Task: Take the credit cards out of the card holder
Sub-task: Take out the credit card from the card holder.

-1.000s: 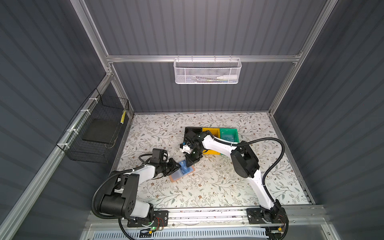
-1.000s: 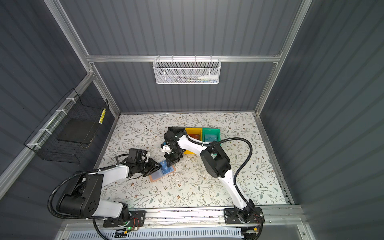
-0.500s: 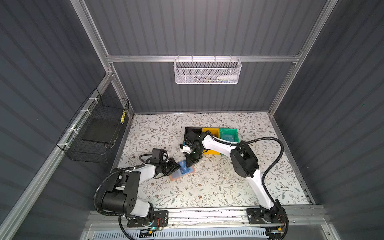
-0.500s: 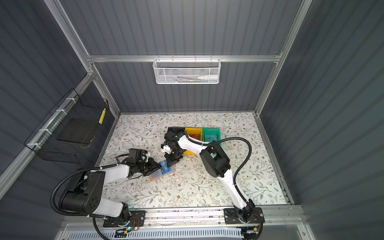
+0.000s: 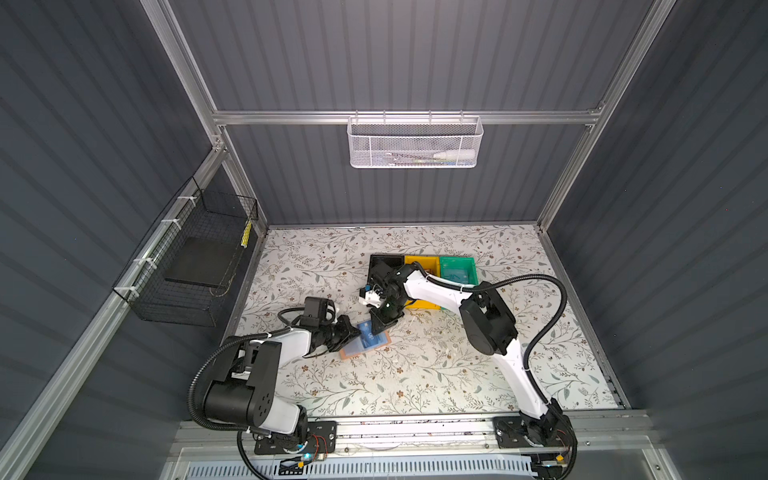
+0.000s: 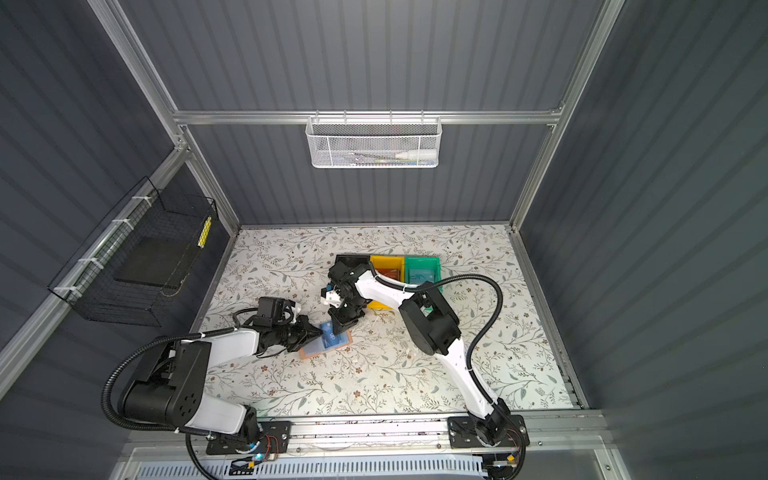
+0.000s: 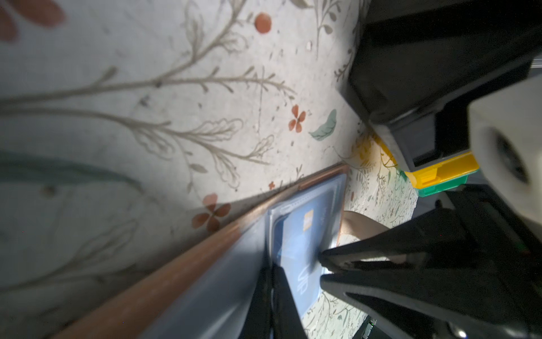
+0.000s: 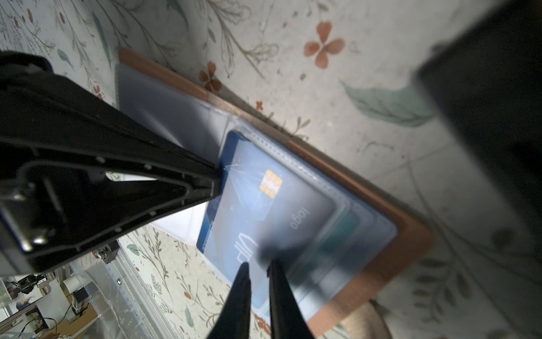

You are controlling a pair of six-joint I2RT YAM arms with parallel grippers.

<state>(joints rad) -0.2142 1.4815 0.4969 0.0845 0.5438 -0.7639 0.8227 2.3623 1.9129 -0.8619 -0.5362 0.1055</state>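
Blue VIP card (image 8: 264, 211) juts from the card holder (image 8: 413, 234); other credit cards lie in the yellow bin (image 5: 419, 258) and green bin (image 5: 457, 259). Left gripper (image 8: 214, 180) is pinched shut; right gripper (image 8: 258, 264) has its fingers nearly meeting at the card, hold unclear.

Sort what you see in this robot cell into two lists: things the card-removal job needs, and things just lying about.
Belongs to the job: card holder; blue card in its sleeve; left gripper; right gripper.

Just lying about: black bin, yellow bin, green bin; white mesh basket on the back wall; black wire basket on the side wall.
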